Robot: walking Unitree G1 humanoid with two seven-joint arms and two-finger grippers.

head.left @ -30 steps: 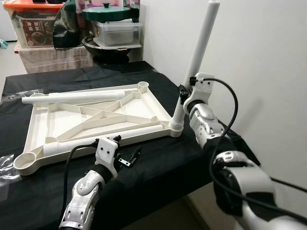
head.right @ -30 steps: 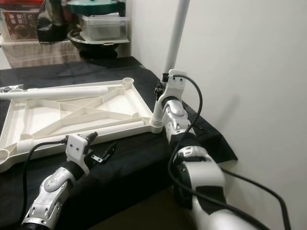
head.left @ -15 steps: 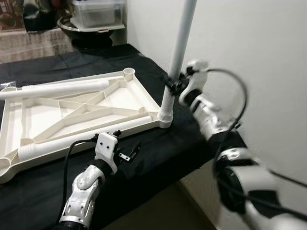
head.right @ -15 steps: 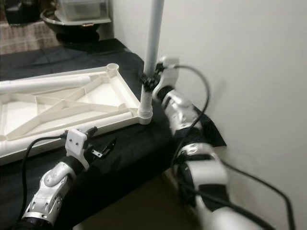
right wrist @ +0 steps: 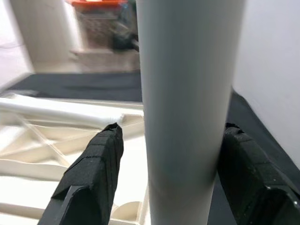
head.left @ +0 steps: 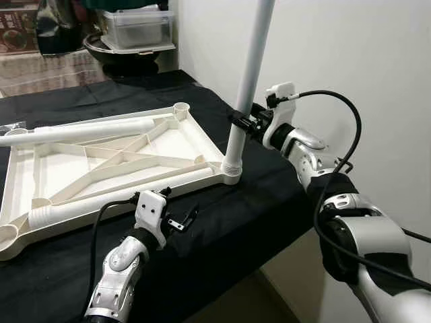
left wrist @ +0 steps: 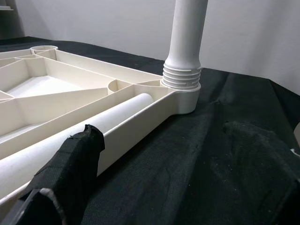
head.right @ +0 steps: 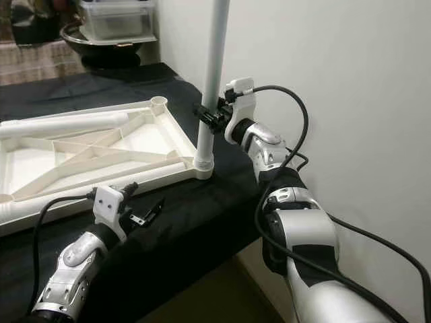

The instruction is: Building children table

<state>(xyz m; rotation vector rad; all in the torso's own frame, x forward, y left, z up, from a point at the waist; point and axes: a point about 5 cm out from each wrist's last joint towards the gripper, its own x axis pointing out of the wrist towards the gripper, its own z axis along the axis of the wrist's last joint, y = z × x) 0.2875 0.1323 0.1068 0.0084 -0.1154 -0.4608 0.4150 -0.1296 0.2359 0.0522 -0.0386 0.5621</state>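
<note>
A cream plastic tabletop (head.left: 202,138) lies upside down on a black cloth. One white leg (head.left: 252,60) stands upright in its near right corner socket (left wrist: 180,91). My right gripper (head.left: 237,121) is open around this leg a little above the socket, with a black finger (right wrist: 93,173) on each side of the tube (right wrist: 187,117). A second leg (head.left: 87,130) lies across the far side of the tabletop. A third leg (head.left: 121,198) lies along its near rim. My left gripper (head.left: 183,219) rests open on the cloth just in front of that rim, holding nothing.
The white wall (head.left: 350,54) is close on the right, and the cloth-covered table edge (head.left: 269,229) runs below my right arm. Storage boxes, a black pot and a clear lidded container (head.left: 138,30) are stacked behind the table. A plastic bag (head.left: 10,126) lies at the far left.
The leg was upright a second ago and still stands in the socket. My right wrist has swung round to the leg's right side. The camera has shifted; the left arm has barely moved.
</note>
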